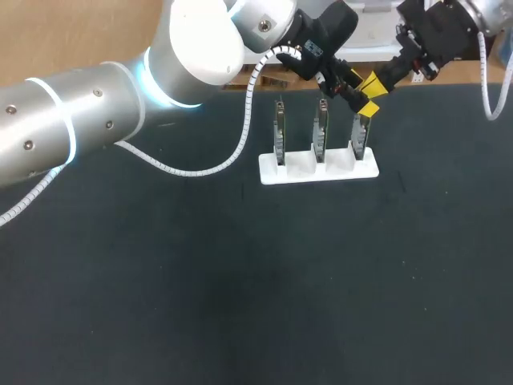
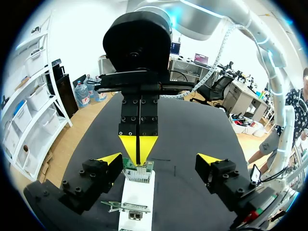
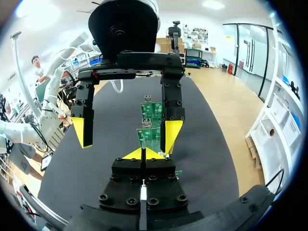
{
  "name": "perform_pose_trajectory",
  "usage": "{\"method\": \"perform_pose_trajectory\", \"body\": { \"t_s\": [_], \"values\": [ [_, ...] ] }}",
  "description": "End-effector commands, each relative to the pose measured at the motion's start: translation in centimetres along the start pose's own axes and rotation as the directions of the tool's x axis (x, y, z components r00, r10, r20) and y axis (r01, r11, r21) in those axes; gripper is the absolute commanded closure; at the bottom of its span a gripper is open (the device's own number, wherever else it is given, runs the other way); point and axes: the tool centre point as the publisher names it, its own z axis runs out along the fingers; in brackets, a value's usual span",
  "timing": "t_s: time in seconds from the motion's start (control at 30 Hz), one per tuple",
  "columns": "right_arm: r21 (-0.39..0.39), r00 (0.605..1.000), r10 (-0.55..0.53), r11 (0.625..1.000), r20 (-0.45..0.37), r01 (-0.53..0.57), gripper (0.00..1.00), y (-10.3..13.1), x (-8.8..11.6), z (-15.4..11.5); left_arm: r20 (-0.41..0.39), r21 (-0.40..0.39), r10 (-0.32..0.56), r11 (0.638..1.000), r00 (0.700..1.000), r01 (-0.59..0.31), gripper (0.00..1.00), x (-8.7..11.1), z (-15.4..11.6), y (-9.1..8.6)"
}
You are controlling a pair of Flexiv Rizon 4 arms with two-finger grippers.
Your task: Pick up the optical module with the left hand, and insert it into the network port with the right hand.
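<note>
Spanning the upper left of the head view, my left arm [image 1: 80,112] crosses past the middle of the dark table [image 1: 240,281], a white coiled cable [image 1: 200,168] hanging off it. Its left gripper [image 2: 159,161] sits above the right end of a white holder [image 1: 288,170]. That holder stands toward the table's far side and carries three green boards upright in a row: the left board [image 1: 279,132], the middle board [image 1: 320,128] and the right board [image 1: 358,136], each in its own slot and apart from the others. The left gripper's fingers are spread wide, one yellow tip on each side of the holder's line, touching nothing. Under it, in the left wrist view, a metal network port [image 2: 133,216] shows on a board seated in the holder. Directly ahead of it, facing it tip to tip, is the right gripper [image 3: 143,154], its two yellow tips pressed together into one narrow wedge just above the top edge of the right board. Whether those tips pinch the board's edge or the optical module I cannot tell, since the closed fingers hide whatever lies between them and the optical module is not visible on its own in any view. In the right wrist view two boards stand ahead of the closed tips, between the left gripper's fingers. My right arm [image 1: 449,24] comes in from the upper right corner.
</note>
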Motion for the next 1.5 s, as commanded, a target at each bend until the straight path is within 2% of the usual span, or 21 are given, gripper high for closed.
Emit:
{"method": "perform_pose_trajectory", "body": {
  "t_s": [0.03, 0.67, 1.5],
  "values": [
    [-0.002, 1.000, 0.003, 1.000, 0.000, -0.003, 1.00, -0.2, 0.6, 0.4, -0.002, -0.002, -0.001, 1.000, 1.000, 0.001, 0.00, 0.0, 0.0, 0.0],
    [-0.005, 1.000, 0.009, 1.000, 0.003, -0.009, 1.00, -0.2, 0.7, 0.7, -0.002, -0.002, -0.001, 1.000, 1.000, 0.001, 0.00, 0.0, 0.0, 0.0],
    [0.034, 0.998, -0.034, 0.999, 0.048, 0.032, 1.00, 0.0, -1.1, -1.8, -0.002, -0.002, -0.001, 1.000, 1.000, 0.001, 0.00, 0.0, 0.0, 0.0]
  ]
}}
